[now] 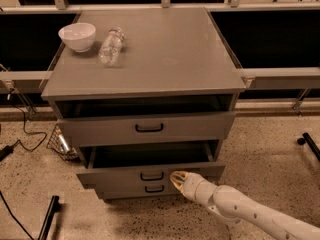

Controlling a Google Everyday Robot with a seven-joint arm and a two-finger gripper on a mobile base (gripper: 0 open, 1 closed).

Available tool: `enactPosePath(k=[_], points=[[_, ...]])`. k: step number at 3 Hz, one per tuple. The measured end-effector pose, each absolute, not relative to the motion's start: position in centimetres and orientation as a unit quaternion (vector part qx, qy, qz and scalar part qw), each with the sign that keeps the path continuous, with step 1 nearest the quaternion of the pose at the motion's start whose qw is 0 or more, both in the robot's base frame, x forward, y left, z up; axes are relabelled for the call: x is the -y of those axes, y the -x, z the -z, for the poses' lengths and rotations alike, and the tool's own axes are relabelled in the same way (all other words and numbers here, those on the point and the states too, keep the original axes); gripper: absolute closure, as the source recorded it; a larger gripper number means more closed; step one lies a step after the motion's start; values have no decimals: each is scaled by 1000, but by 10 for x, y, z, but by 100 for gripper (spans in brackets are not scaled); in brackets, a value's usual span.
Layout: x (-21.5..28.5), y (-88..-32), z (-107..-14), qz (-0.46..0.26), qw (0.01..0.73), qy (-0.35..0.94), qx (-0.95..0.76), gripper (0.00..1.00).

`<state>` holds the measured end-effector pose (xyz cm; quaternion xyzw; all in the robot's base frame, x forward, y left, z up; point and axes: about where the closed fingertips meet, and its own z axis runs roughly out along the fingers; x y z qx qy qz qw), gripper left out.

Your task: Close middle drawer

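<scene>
In front of the grey cabinet [150, 59], low on its right side, my gripper [176, 178] is hovering at the face of the middle drawer [112, 176], just to the right of its small dark loop handle [151, 176]; whether it is touching the panel I cannot tell, and I cannot tell how far it is open either, though it is holding nothing that I can make out; my pale arm [250, 213] is reaching in from the lower right corner, slanting up and to the left over the speckled floor [270, 149]; the middle drawer is standing pulled out, its slim front jutting forward of the cabinet and the dark inside of its box showing behind the panel; above it the top drawer [100, 130], with its taller front and wide black handle [149, 128], is also sitting a little way out; below it the bottom drawer [125, 190], the narrowest front, is showing its own little handle [154, 188]; on the cabinet top a white bowl [77, 36] is resting near the back left corner, and a clear plastic bottle [111, 45] is lying on its side just beside it, to the right; a dark cable [25, 129] is trailing across the floor at the left.
</scene>
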<state>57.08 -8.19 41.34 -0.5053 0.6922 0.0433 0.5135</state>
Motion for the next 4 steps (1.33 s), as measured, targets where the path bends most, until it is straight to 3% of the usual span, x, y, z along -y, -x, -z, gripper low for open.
enactPosePath(k=[2,4], points=[[55,-627,-406,-24,533,507,-677,100],[61,-615,-413,-39,526,507,-682,100]])
